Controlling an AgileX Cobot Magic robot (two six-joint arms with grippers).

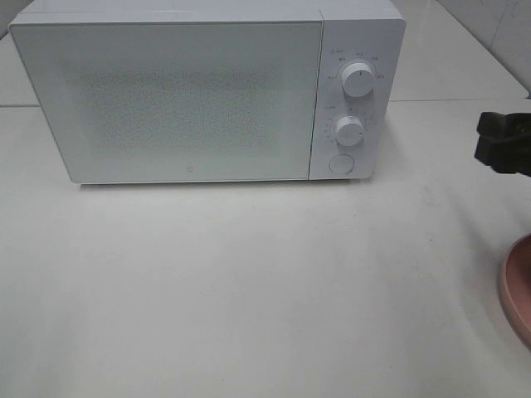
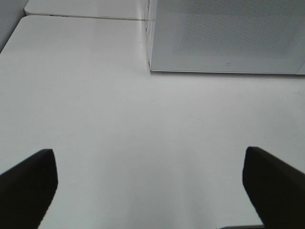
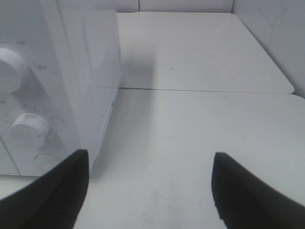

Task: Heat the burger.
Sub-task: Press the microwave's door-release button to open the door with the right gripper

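No burger can be seen anywhere, so its spot can't be told; only a plate [image 1: 516,286] edge and a closed microwave [image 1: 166,99] are shown. It'd likely be soft and squashy, best taken low at the sides. The left gripper [image 2: 148,157] and right gripper [image 3: 150,160] are spread wide, nothing held. Markings by the knobs [image 1: 358,79] can't be read.

White matte tabletop [image 1: 249,282] filling the lower half of the exterior high frame and more, lightly scuffed. Thin seam [image 1: 456,102] at mid-right, joining a second white slab [image 1: 465,58] behind, level with the first. Pale tiled wall [image 1: 514,25] with faint grout lines in the upper right corner, meeting the rear slab's edge. Soft, even light; diffuse sheen at centre, shadows weak and blurred.
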